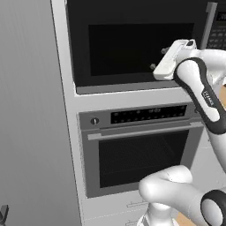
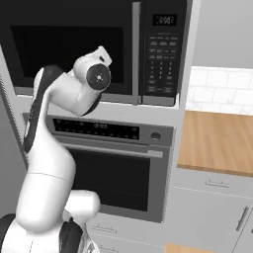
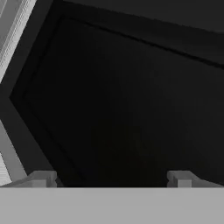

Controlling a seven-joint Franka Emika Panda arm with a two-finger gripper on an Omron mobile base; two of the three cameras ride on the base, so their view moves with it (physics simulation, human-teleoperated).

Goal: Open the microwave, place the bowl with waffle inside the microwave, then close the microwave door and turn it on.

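Observation:
The microwave [image 1: 132, 44] is a black box built in above the oven, and the microwave door [image 2: 74, 44] lies flush and closed. A grey vertical bar handle [image 2: 136, 49] runs along the door's right edge, beside the button keypad [image 2: 160, 54]. My gripper [image 1: 159, 58] is open, with nothing between its fingers. It points at the dark window near its lower right, left of the handle. In the hand view the gripper [image 3: 112, 178] faces the window glass [image 3: 127, 100] close up, its tips spread wide. The bowl with waffle is out of view.
A grey oven [image 1: 137, 150] with a horizontal handle and knobs sits directly below the microwave. A tall grey panel [image 1: 31, 110] stands to the left. A wooden counter [image 2: 217, 141] with drawers [image 2: 212, 207] under it lies to the right.

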